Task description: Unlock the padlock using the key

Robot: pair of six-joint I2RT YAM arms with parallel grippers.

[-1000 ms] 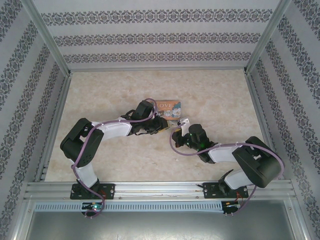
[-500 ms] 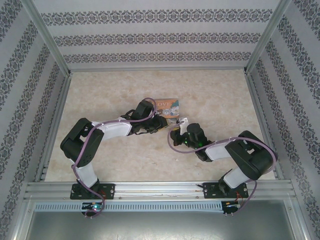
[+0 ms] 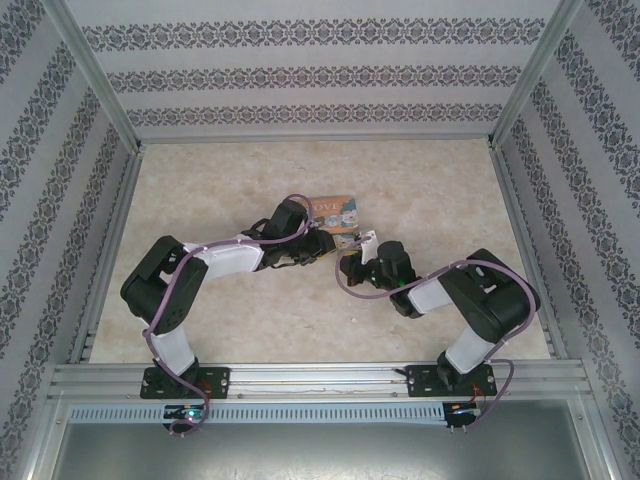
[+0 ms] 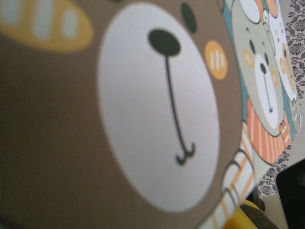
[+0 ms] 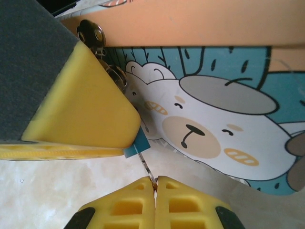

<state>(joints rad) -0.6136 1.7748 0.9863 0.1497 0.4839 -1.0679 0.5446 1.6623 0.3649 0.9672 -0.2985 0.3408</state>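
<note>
While the left gripper (image 3: 322, 246) steadies things against the cartoon tin (image 3: 335, 210), the right gripper (image 3: 358, 262) meets it just in front. This looks like the step of working the key at the lock. In the right wrist view the padlock (image 5: 138, 144) shows as a small teal corner, tucked under a broad yellow pad (image 5: 81, 105) of the left gripper and close against the tin's bear picture. The right gripper (image 5: 155, 188) has its two yellow fingers pressed together with no gap. They pinch a silver stem (image 5: 145, 167) that runs up to the teal body. It is most likely the key, though it could be the shackle. If it is the key, the next move calls for a small, careful twist with the lock body held firm. Whether the left gripper actually clamps the padlock cannot be told.
</note>
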